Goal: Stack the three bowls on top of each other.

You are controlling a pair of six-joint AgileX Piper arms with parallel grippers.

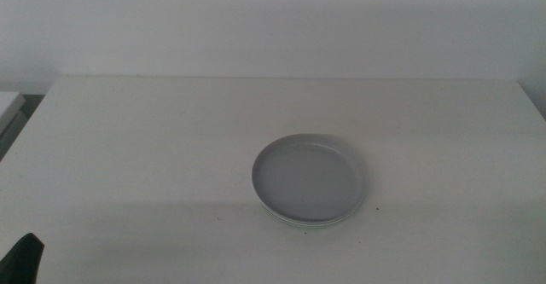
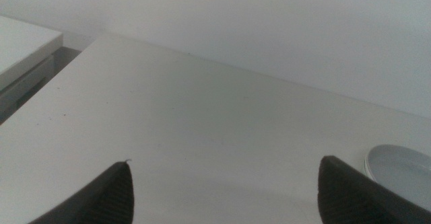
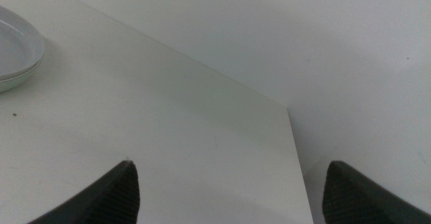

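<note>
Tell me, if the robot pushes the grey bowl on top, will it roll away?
Probably not. The grey bowl is shallow and sits flat, nested on the bowls below, so it would likely slide rather than roll. Its smooth surface looks slippery, and its low rim gives little to grip. Both end effectors are open and away from it: left end effector, right end effector.

One stack of bowls [image 1: 311, 180]: a grey bowl [image 1: 305, 175] on top, and two paler rims under it, so I count three dishes. One table [image 1: 153, 147]. Two grippers of mine: left gripper [image 2: 225, 197], right gripper [image 3: 232, 196], each with two jaws.
</note>
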